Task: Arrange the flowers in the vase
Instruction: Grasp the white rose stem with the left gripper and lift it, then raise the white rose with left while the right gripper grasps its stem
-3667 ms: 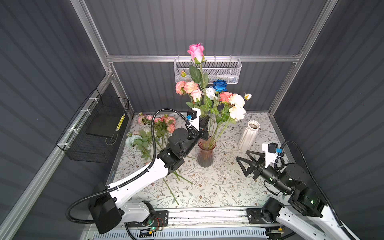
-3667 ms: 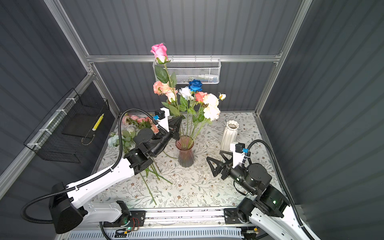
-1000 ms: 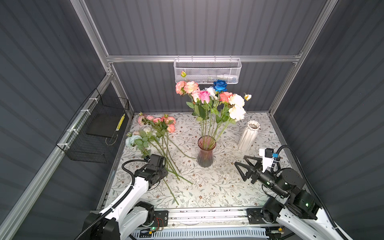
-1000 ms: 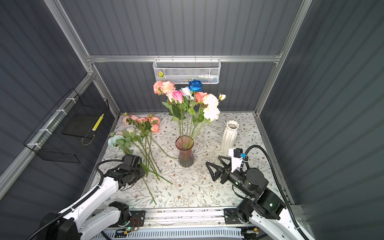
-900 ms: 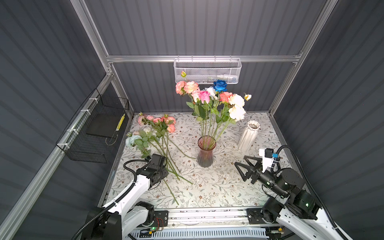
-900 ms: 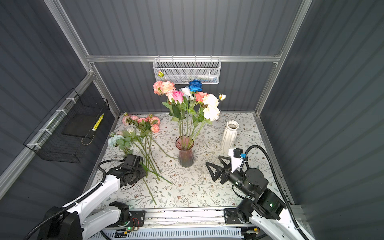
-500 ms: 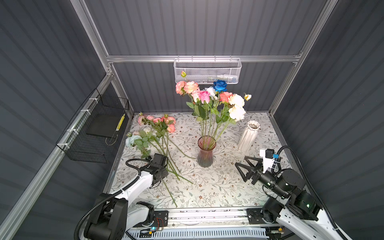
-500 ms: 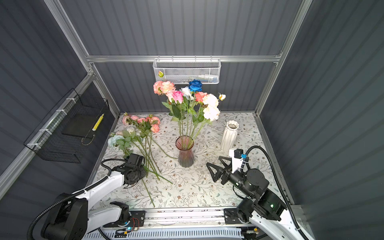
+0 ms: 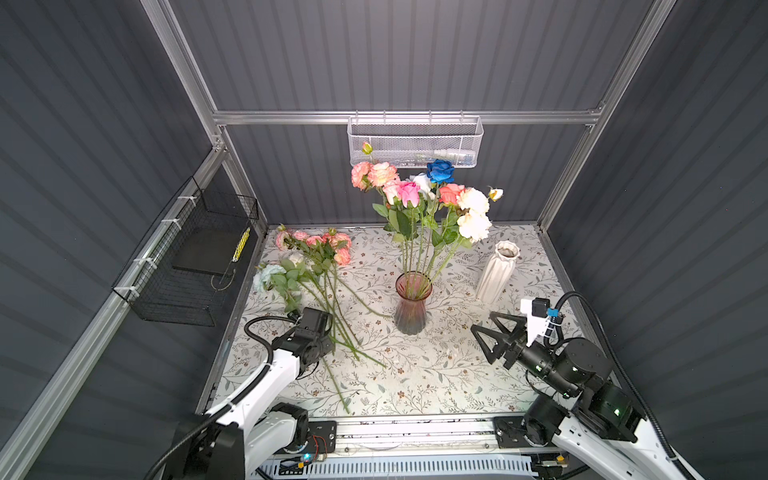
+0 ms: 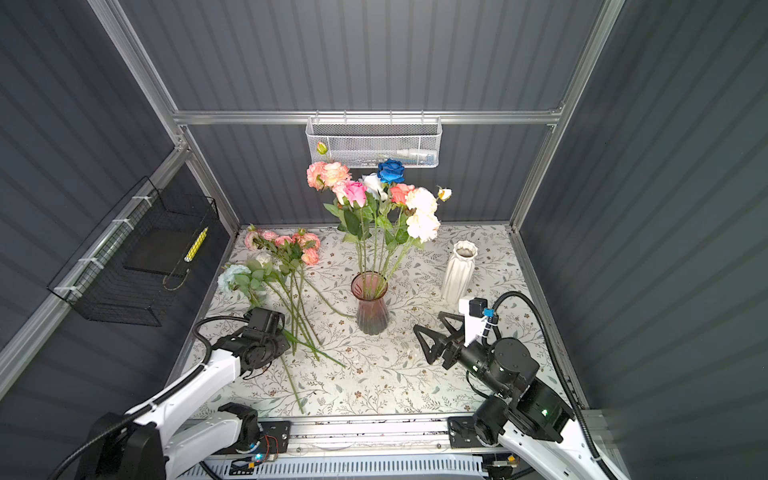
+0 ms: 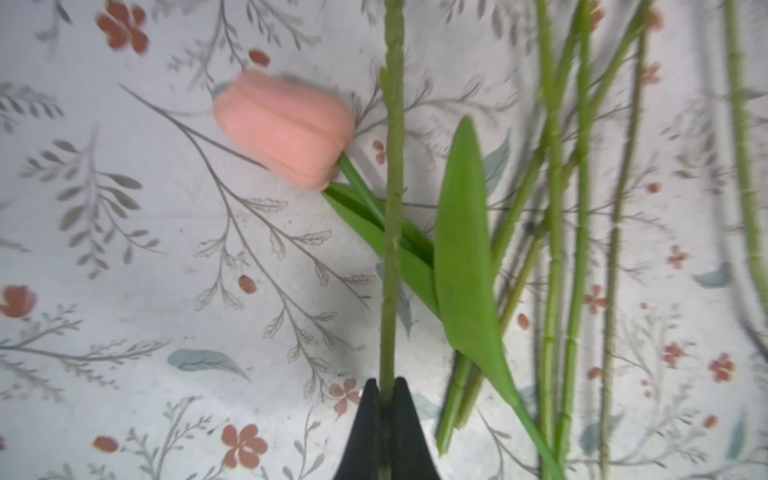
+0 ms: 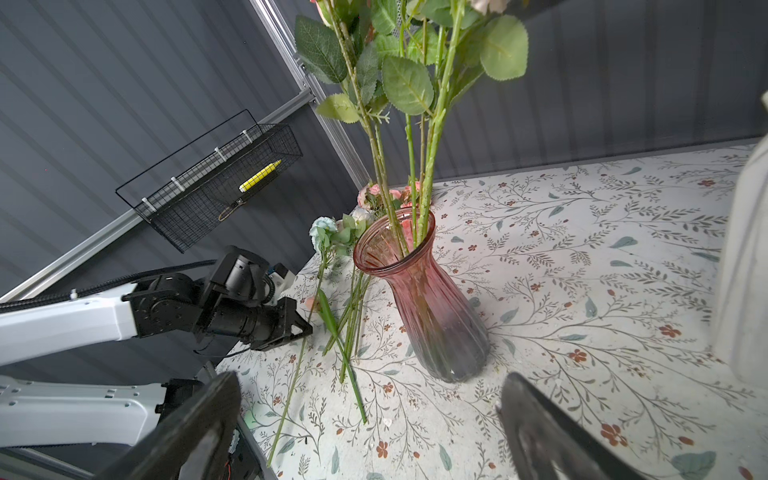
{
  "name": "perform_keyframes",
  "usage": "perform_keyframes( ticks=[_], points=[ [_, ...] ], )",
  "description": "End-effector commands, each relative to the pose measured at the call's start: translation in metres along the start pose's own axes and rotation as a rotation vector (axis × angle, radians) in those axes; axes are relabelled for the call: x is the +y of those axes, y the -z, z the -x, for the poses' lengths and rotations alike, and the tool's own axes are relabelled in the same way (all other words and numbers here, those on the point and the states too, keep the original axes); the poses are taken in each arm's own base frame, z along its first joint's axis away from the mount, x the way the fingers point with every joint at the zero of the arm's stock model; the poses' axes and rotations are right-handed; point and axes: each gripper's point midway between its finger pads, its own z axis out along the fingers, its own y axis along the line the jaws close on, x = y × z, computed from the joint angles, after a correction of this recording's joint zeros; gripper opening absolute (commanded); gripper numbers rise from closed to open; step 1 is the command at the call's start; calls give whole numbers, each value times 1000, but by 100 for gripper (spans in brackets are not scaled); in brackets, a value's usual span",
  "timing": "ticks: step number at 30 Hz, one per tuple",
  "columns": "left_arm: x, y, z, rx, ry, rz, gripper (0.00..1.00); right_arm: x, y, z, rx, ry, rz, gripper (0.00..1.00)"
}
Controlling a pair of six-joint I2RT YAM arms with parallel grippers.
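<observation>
My left hand [image 11: 386, 384] is pinched shut on one green stem [image 11: 392, 124] among the loose flowers [image 9: 309, 257] lying on the table [image 9: 436, 374]. It is probably the pale blue bloom's, though I can't trace it. More flowers [image 9: 432, 199] stand in the pink vase [image 9: 411, 307] mid-table. My right hand [image 9: 482, 322] hovers wide open and empty near the white vase [image 9: 496, 270].

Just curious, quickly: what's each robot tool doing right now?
Left tool: closed on one green flower stem.
Right tool: open, holding nothing.
</observation>
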Motion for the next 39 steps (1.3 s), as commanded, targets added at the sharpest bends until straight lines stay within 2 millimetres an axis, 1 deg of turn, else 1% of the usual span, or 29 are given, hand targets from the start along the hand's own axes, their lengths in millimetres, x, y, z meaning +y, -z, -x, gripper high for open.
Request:
perform_keyframes(
  ticks=[1,4,7,9,11,12,13,14,16,18,21,23,25,31,34,39],
  points=[
    [-10,41,41,-135,-27,-34,0,3,4,9,-24,9,1,99],
    [-22,73,64,-215,-30,-97,0,3,2,9,-22,7,4,99],
    [-37,108,85,-297,-17,-203,0,6,0,11,-18,5,10,99],
    [-52,133,96,-346,-11,-308,0,7,-2,11,-10,3,14,99],
    [-72,158,103,-377,-23,-440,0,11,-3,12,-1,0,30,98],
    [-82,166,105,-378,-39,-493,0,14,-4,11,8,4,47,98],
    [-94,177,106,-382,-63,-559,0,23,-5,10,23,15,91,97],
    [-102,186,107,-380,-80,-610,0,32,-6,8,46,26,137,96],
    [-124,211,107,-394,-131,-754,0,55,-9,5,109,36,254,92],
    [-134,234,108,-420,-159,-855,0,74,-12,1,169,29,355,89],
    [-138,272,110,-504,-197,-969,0,91,-21,2,217,10,432,86],
    [-138,298,110,-562,-231,-1037,0,101,-26,7,223,14,457,85],
    [-140,322,109,-605,-272,-1103,0,116,-30,14,222,41,482,85],
    [-154,390,87,-666,-438,-1395,0,163,-42,37,212,120,557,86],
    [-158,410,77,-665,-507,-1499,0,186,-50,50,201,128,611,87],
    [-171,419,64,-573,-595,-1628,0,218,-64,77,159,131,698,87]
  ],
)
